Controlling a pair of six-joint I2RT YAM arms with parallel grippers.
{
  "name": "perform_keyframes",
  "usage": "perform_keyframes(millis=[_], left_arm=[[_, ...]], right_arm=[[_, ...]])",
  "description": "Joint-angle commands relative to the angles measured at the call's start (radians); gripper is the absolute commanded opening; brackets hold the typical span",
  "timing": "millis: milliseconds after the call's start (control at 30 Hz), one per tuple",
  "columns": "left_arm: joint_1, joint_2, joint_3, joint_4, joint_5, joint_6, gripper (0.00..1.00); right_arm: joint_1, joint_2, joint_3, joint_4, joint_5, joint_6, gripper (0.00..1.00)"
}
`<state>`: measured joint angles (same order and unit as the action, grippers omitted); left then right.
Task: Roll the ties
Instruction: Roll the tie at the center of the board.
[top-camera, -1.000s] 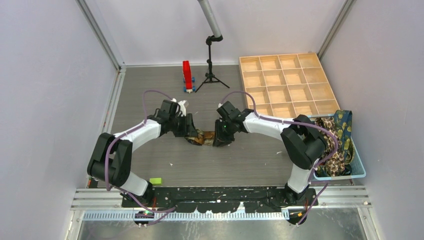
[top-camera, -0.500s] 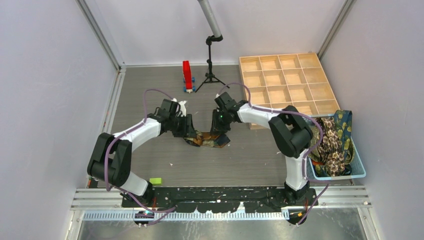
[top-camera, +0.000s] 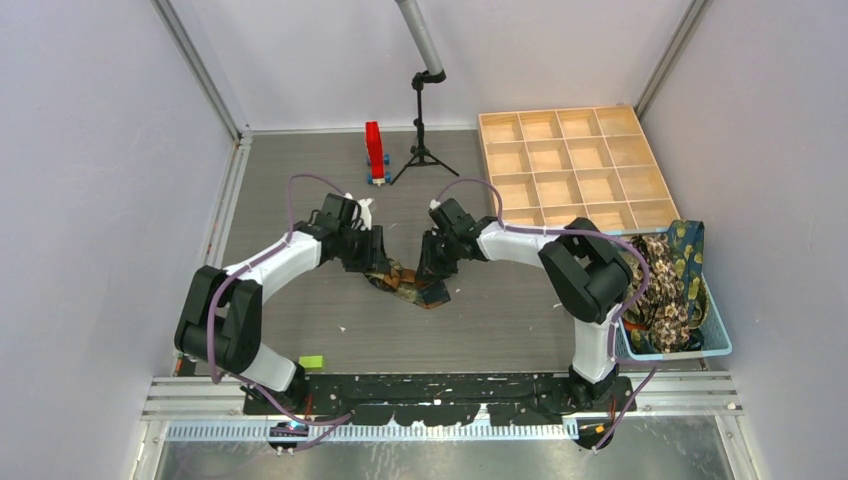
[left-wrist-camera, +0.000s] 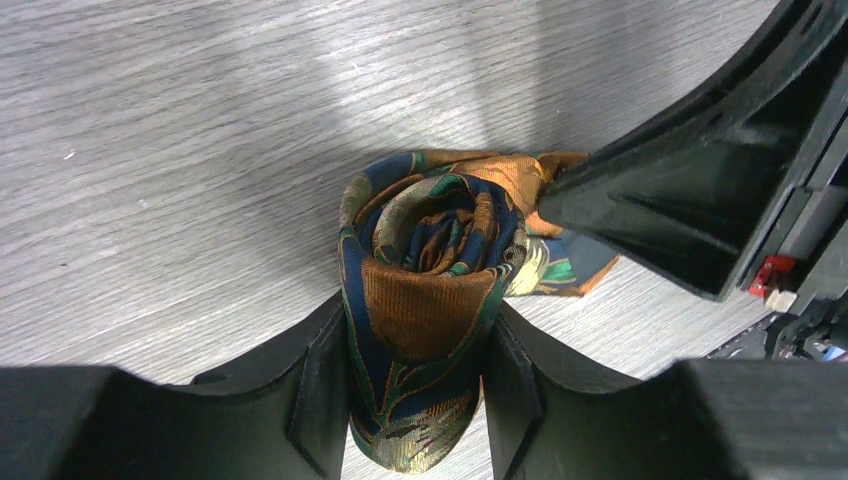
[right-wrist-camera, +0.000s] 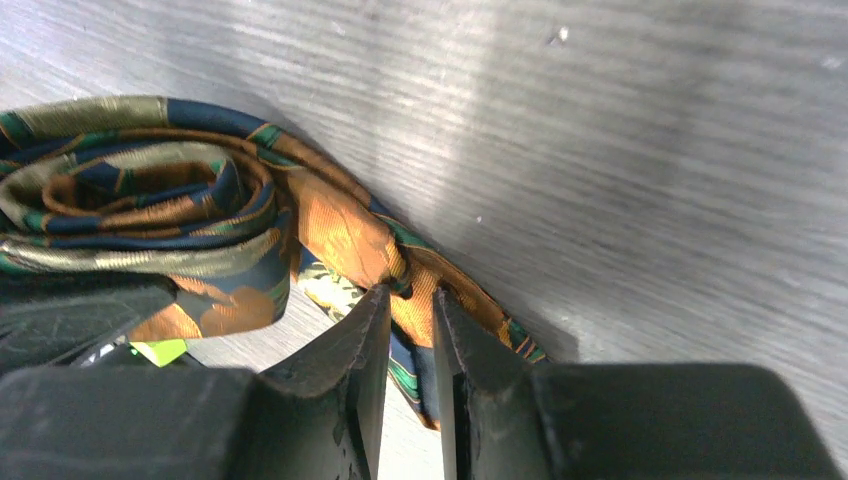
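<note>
Left claw (left-wrist-camera: 415, 395): closed part-way on the rolled end of the tie (left-wrist-camera: 430, 240); one finger (left-wrist-camera: 318, 395) presses each flat side of the coil, the coil's spiral face turned up toward the wrist camera.
Right claw (right-wrist-camera: 408, 305): nearly closed, only a thin gap between the tips, pinching the loose tail of the same tie where the orange fabric leaves the coil.
Claws, overhead: left claw (top-camera: 378, 268) and right claw (top-camera: 432, 270) lowered close together mid-surface, the tie (top-camera: 410, 287) between and just below them.
Tie, pattern: navy ground with orange, green and pale gold figures.
Tie, position: resting on the surface (top-camera: 300, 200), coil at the left claw, short unrolled tail running toward the right claw; tail tip lies flat.
Tie, right wrist view: coil (right-wrist-camera: 150, 215) seen edge-on at the left, layers wound loosely.
Surface: grey wood-grain, with small pale flecks.
Basket (top-camera: 715, 345): light blue plastic, at the right edge near the right arm's base.
Other ties (top-camera: 670, 280): heaped in the basket, dark with spotted and paisley patterns, some hanging over its far rim.
Wooden tray (top-camera: 575, 165): far right corner, divided into square compartments.
Red block (top-camera: 374, 150): upright at the far middle.
Tripod stand (top-camera: 420, 130): black, just right of the red block.
Green tag (top-camera: 311, 361): small, near the left arm's base.
</note>
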<state>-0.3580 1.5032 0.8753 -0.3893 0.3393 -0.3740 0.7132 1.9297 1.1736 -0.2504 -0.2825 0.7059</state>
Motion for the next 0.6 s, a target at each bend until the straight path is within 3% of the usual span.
perform_keyframes(millis=[0, 367, 567], left_arm=[[0.002, -0.021, 0.052, -0.046, -0.051, 0.033, 0.45], [-0.093, -0.022, 0.109, -0.148, -0.263, 0.073, 0.44], [-0.171, -0.009, 0.152, -0.184, -0.449, 0.077, 0.43]], right_arm=[[0.031, 0.002, -0.069, -0.082, 0.053, 0.008, 0.28], [0.036, -0.051, 0.023, -0.156, 0.073, -0.009, 0.28], [0.035, -0.08, 0.029, -0.177, 0.081, -0.009, 0.28]])
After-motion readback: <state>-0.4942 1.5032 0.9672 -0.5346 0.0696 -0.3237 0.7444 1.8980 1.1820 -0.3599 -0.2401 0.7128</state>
